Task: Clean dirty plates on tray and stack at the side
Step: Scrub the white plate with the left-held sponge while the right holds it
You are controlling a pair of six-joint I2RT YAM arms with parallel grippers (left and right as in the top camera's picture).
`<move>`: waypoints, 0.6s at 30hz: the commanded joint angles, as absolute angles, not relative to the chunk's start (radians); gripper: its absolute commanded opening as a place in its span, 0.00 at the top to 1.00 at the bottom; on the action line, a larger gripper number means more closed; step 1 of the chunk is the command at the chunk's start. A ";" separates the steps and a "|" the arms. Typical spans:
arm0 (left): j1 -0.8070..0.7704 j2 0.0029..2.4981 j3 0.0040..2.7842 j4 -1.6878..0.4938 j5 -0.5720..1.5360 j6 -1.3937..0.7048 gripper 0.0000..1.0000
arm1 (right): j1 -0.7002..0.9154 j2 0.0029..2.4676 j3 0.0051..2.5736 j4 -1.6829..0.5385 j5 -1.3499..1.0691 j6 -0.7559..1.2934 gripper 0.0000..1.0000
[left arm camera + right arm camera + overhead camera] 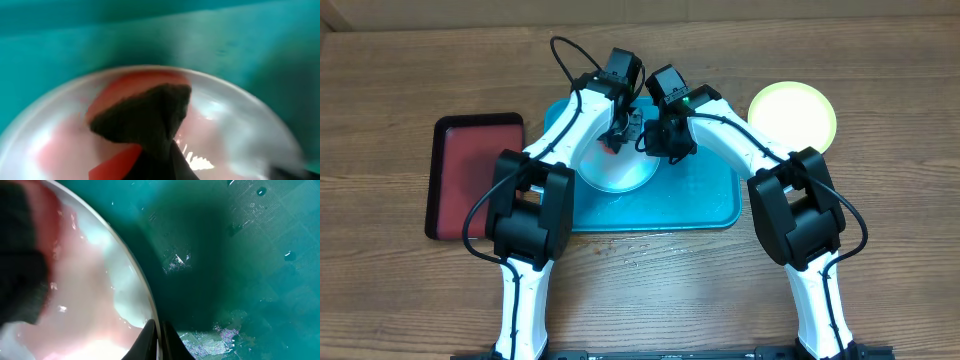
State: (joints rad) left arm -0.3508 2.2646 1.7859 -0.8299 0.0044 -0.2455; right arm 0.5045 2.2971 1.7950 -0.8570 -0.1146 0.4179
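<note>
Left tool (pixel 617 137) gripped a sponge (pixel 145 117) on the pink-smeared plate (pixel 620 175) beneath it; right tool (pixel 158 331) pinched the rim. Yellow plate (pixel 792 115) sat beyond, apparently done.

Even, bright light falls on a brown wood-grain tabletop (pixel 880 60) that fills the overhead view, with a paler tan strip (pixel 770 6) along its far edge at 12 o'clock and a black rail (pixel 670 354) at 6 o'clock.

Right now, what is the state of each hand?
Left hand: closed on a dark sponge.
Right hand: closed on the rim of the plate.
</note>
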 commanded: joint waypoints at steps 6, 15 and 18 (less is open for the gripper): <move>-0.360 2.258 1.784 -0.952 0.186 -0.174 0.96 | 0.502 2.307 1.787 -0.867 -0.072 0.408 0.95; -0.358 2.258 1.784 -1.067 -0.375 -0.126 0.96 | 0.502 2.307 1.787 -0.866 -0.072 0.408 0.95; -0.358 2.258 1.784 -1.040 -0.522 -0.126 0.96 | 0.502 2.307 1.787 -0.867 -0.072 0.408 0.95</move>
